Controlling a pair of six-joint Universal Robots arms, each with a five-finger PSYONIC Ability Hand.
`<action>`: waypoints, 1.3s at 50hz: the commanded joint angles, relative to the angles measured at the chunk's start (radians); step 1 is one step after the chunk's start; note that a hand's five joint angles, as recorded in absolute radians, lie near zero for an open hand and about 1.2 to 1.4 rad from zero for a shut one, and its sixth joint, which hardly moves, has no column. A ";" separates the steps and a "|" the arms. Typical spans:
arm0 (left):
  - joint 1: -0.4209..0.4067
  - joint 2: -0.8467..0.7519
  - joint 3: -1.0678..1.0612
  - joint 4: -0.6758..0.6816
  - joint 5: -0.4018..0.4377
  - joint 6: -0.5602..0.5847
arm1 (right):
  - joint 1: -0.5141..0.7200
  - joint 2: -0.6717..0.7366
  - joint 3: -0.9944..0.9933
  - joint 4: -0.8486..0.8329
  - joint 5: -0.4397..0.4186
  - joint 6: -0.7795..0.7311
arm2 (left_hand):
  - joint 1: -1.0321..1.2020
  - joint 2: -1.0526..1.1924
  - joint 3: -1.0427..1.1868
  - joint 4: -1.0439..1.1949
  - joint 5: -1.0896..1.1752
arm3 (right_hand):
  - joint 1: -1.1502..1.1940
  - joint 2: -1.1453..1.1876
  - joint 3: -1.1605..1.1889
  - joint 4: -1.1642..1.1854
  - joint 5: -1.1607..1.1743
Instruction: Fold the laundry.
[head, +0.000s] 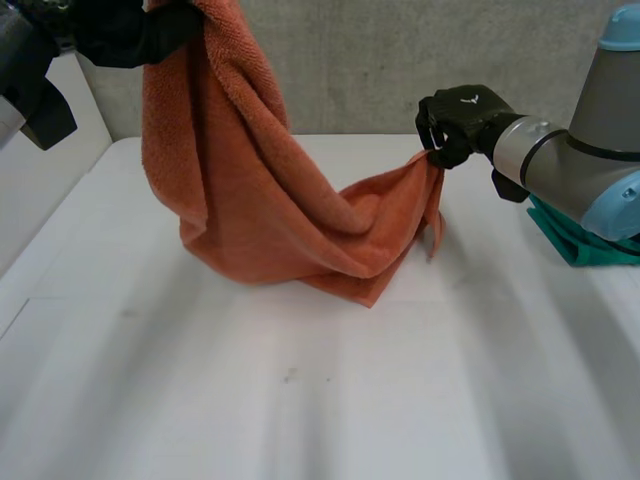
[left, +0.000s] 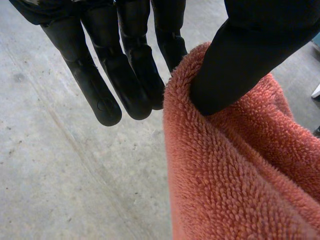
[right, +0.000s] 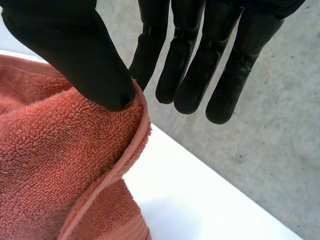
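Orange towel (head: 250, 200) slung between pinches: left hand (head: 125, 35) holds one end high, right hand (head: 455, 120) grips a corner lower.

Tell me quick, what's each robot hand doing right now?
Left robot hand: shut, pinching the orange towel up high.
Right robot hand: shut, pinching the towel's hemmed edge.

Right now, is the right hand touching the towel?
Touching. Right wrist view: the right hand pinches the towel at its hemmed edge, thumb against a finger.
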 joint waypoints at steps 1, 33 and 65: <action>0.003 -0.088 -0.017 0.001 -0.002 0.008 | -0.015 -0.046 0.100 0.114 -0.019 -0.010 | 0.275 0.200 0.203 0.194 0.243 | 0.408 0.223 0.211 0.205 0.225; -0.061 -0.806 1.060 -0.069 -0.320 0.002 | -0.013 -0.272 0.077 -0.600 0.309 -0.063 | 0.275 0.200 0.203 0.194 0.243 | 0.408 0.223 0.211 0.205 0.225; -0.124 -0.205 0.061 0.044 -0.097 0.010 | -0.024 -0.003 0.096 -0.004 -0.002 -0.068 | 0.275 0.200 0.203 0.194 0.243 | -0.814 -0.998 -1.011 -1.017 -0.996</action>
